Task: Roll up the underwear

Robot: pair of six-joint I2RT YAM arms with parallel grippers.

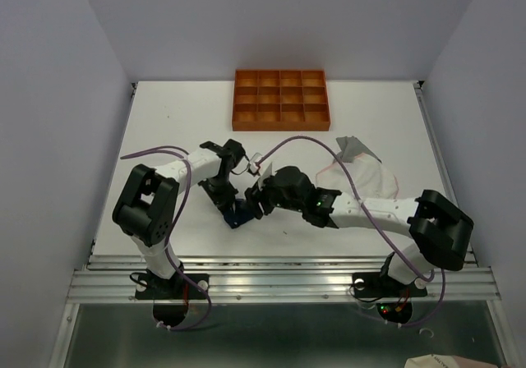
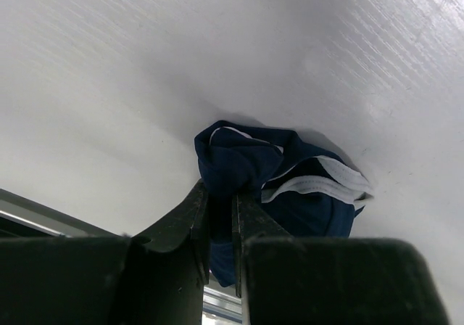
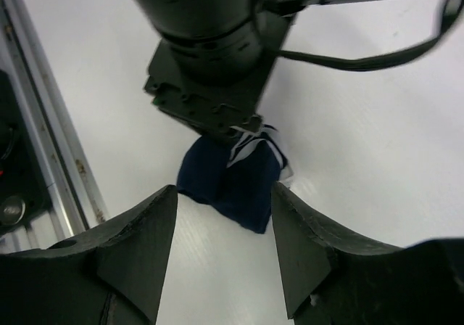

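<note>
A bunched navy blue underwear [image 1: 240,217] with white trim lies near the table's front middle. My left gripper [image 1: 229,204] points down at it. In the left wrist view the left gripper [image 2: 221,198] is shut on a fold of the navy underwear [image 2: 297,194]. My right gripper [image 1: 256,197] hovers just right of it. In the right wrist view the right gripper [image 3: 225,194] stands open, just short of the navy underwear [image 3: 232,183], with nothing between its fingers. A grey underwear [image 1: 354,148] and a pale pink-white underwear [image 1: 366,181] lie at the right.
An orange tray [image 1: 281,99] with several compartments stands at the back middle. The left arm's wrist [image 3: 210,64] is close in front of the right gripper. The table's metal front rail [image 1: 279,282] runs under both bases. White walls enclose the table.
</note>
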